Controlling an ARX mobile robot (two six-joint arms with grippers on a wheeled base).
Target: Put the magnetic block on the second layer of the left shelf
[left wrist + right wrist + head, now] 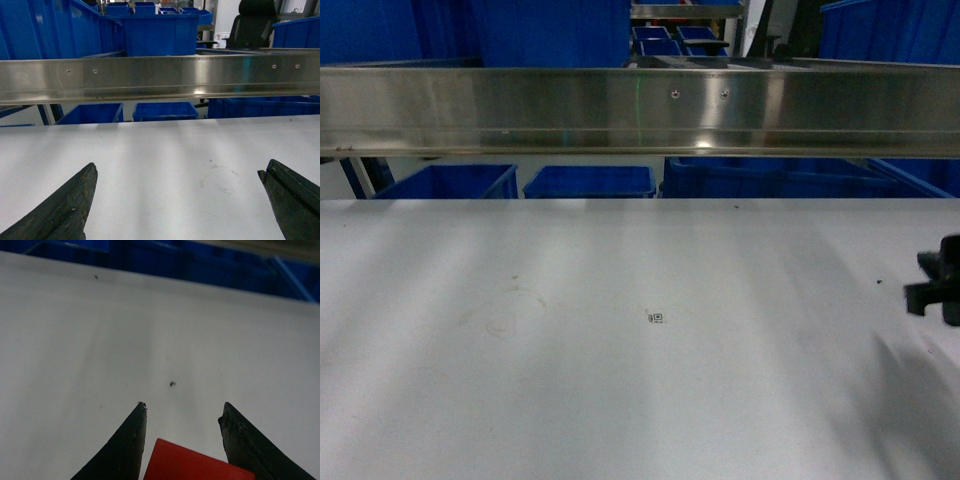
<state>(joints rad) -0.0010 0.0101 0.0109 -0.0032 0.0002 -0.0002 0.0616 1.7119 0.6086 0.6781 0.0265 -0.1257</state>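
The magnetic block [195, 465], a glossy red cube, sits between the fingers of my right gripper [184, 407], which is shut on it just above the white tabletop. In the head view that gripper [932, 285] shows only at the far right edge, and the block is hidden there. The shelf's steel rail [640, 110] runs across the view beyond the table, with a large deep blue crate [550, 30] standing on its left part. My left gripper [177, 172] is open over bare tabletop, facing the same rail [160, 77].
The white table [620, 330] carries a small printed marker [656, 318]. Below the rail, behind the table's far edge, stand blue bins [450, 182] [588, 181] and a wider blue crate [780, 177]. A black office chair [255, 22] is far back right.
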